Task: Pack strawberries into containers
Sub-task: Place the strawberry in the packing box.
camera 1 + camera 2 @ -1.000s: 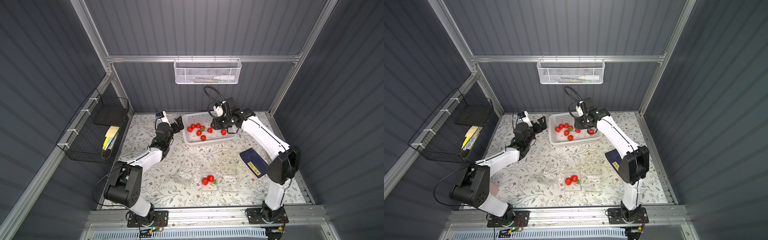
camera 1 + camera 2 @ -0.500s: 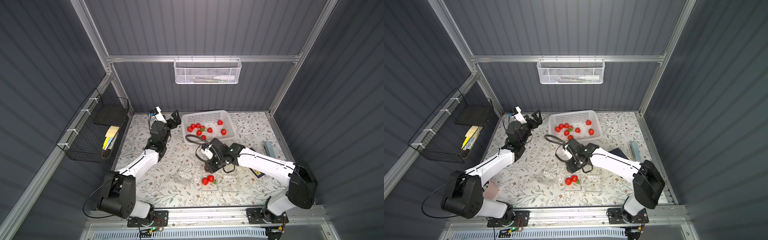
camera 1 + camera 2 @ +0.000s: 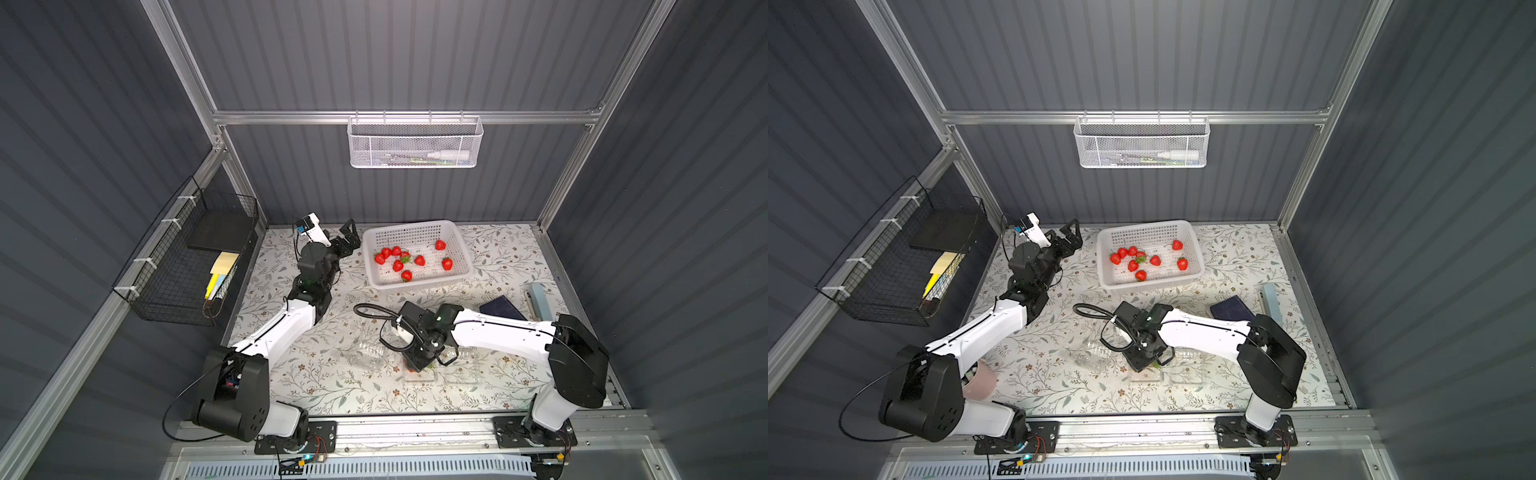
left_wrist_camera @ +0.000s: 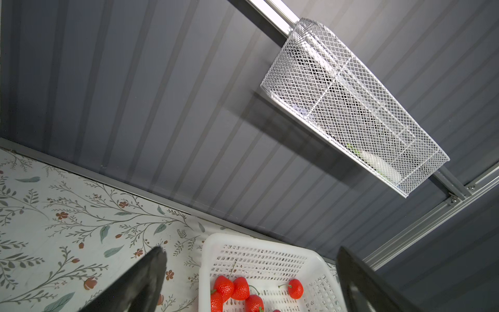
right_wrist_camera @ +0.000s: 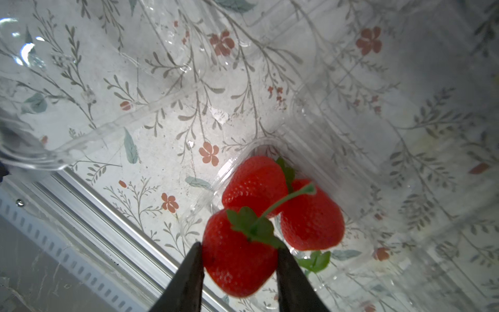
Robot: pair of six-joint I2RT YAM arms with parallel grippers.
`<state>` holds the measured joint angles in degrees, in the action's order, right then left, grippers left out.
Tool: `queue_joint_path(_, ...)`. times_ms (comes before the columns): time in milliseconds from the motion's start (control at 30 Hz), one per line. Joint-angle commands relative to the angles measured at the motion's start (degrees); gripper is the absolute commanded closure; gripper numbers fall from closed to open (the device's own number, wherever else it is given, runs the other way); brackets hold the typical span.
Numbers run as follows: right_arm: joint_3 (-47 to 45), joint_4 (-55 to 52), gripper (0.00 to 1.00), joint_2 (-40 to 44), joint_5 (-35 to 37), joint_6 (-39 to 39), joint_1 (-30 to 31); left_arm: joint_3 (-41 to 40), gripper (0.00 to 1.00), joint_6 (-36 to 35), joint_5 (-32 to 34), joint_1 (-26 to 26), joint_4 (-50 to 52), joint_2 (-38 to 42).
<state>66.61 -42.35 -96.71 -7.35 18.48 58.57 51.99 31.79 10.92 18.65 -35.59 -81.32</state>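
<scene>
Several red strawberries (image 3: 419, 260) lie in the white basket, also seen in the left wrist view (image 4: 239, 287). My right gripper (image 5: 239, 247) is shut on one strawberry (image 5: 237, 267), held by its sides just above a clear container (image 5: 351, 162) that holds two strawberries (image 5: 256, 183). In both top views the right gripper (image 3: 419, 362) (image 3: 1142, 360) hides that container's berries. Two more clear containers (image 3: 365, 355) (image 3: 467, 365) flank it. My left gripper (image 3: 348, 240) (image 4: 249, 256) hangs open and empty by the basket's left corner.
The white perforated basket (image 3: 415, 230) stands at the back middle. A dark blue book (image 3: 500, 307) and a pale blue bar (image 3: 540, 299) lie at the right. A black wire basket (image 3: 187, 266) hangs on the left wall, a white mesh one (image 3: 415, 141) on the back wall.
My right arm has swung from the white basket down to the front middle container with a strawberry in its jaws. My left gripper has risen a little beside the basket.
</scene>
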Motion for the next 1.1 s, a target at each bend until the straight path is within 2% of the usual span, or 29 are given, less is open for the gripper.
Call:
queue_joint_path(0,-0.86,-2.43,0.76,-0.11,-0.47,0.75,0.15,0.00,0.00,0.47,-0.19,-0.29,0.24,0.05)
queue_joint_path(67,-1.46,-2.39,0.75,-0.74,-1.26,0.86,0.32,0.22,0.00,0.48,-0.28,-0.29,0.57,-0.31)
queue_joint_path(133,-1.79,-2.44,0.69,-1.03,-2.11,1.08,0.45,0.48,0.00,0.52,-0.13,-0.28,0.78,-0.61)
queue_joint_path(233,-1.85,-2.67,0.53,-0.51,-2.08,1.08,0.50,0.53,0.00,0.52,-0.18,-0.29,0.70,-1.10)
queue_joint_path(367,-1.34,-3.51,0.38,-0.08,-1.38,1.21,0.50,0.92,0.00,0.56,-0.52,-0.28,0.78,-1.93)
queue_joint_path(467,-1.24,-3.91,0.32,-0.06,-1.45,1.28,0.50,1.11,0.00,0.47,-0.49,-0.37,1.05,-2.25)
queue_joint_path(733,3.43,-6.72,0.34,4.93,2.12,-1.30,-1.40,0.81,0.00,0.55,0.23,-0.42,1.05,-2.27)
queue_joint_path(900,10.43,-5.29,0.34,7.38,3.65,-7.61,-9.58,0.57,0.01,0.64,0.96,-0.46,1.25,-2.74)
queue_joint_path(1067,18.17,3.18,0.37,2.64,7.12,-10.09,-19.14,1.09,0.03,0.73,2.08,-0.45,3.53,-5.55)
